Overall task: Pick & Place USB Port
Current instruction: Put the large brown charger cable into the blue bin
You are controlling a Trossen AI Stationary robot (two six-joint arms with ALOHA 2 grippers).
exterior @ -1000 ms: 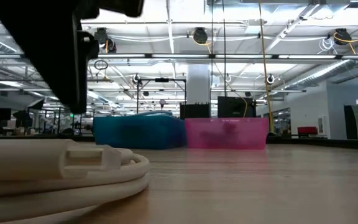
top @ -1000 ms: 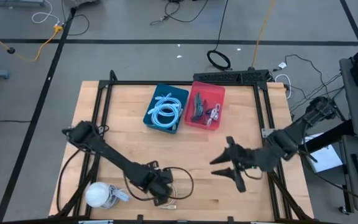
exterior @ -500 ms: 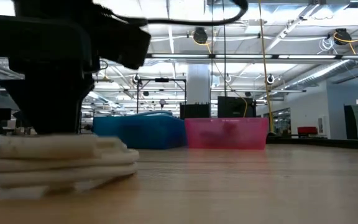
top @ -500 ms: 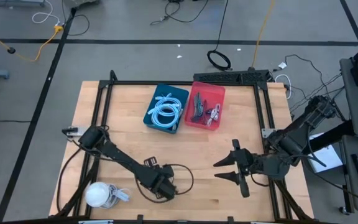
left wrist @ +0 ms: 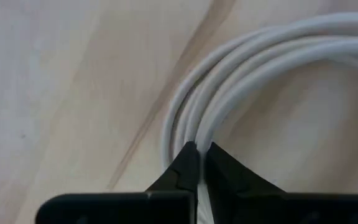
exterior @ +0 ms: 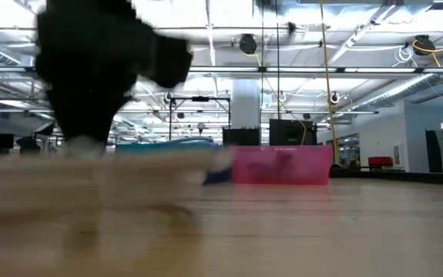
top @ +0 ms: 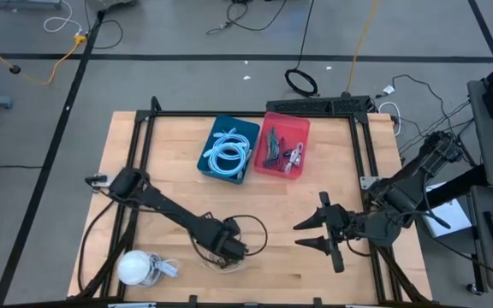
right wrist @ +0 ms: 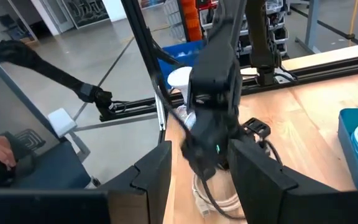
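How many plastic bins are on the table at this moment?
2: a blue plastic bin holding coiled pale cables at the table's far middle, and a pink plastic bin with dark cables touching its right side. None appears hidden.

Nothing to read here: no label, brand, number or sign shows legibly in any of the four views.
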